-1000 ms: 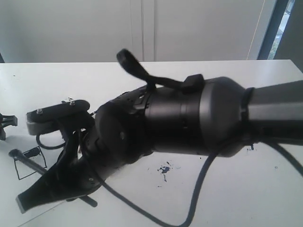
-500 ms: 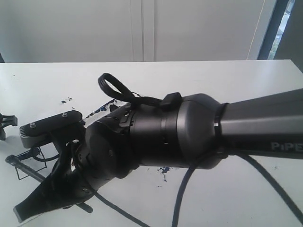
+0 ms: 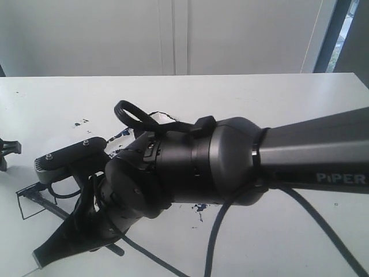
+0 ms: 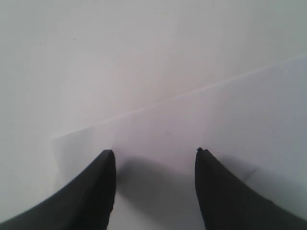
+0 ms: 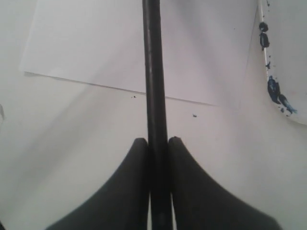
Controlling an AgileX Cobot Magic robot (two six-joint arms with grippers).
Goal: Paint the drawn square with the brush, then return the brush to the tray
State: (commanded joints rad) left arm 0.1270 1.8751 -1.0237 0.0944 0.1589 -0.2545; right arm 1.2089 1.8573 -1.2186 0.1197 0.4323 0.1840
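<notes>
**pipernoob:** White table (image 3: 288,104), plain white wall behind, not much else to be seen. What's been changed in the last second?

**brushbot42:** The right arm has been moved slightly right and lower across the exterior view. The brush (image 5: 153,72) has been carried along with it, so its shaft is now laid across the drawn square (image 3: 27,206) at the lower left of that view. The shaft is pinched tight between the jaws of the right gripper (image 5: 157,141).

**pipernoob:** Any paint laid down yet?

**brushbot42:** Some, in the upper part of the square. A thin outline is seen, with a dark patch inside (the bristle end can't be picked out at this size). So another stroke is probably being lined up, and the painting is reckoned barely started. The tray (image 5: 285,52), blue-smeared along its rim, is found just beside the paper sheet (image 5: 86,43), handy for the return. The left gripper (image 4: 154,153) is held over the paper, jaws spread, nothing between them.
</notes>
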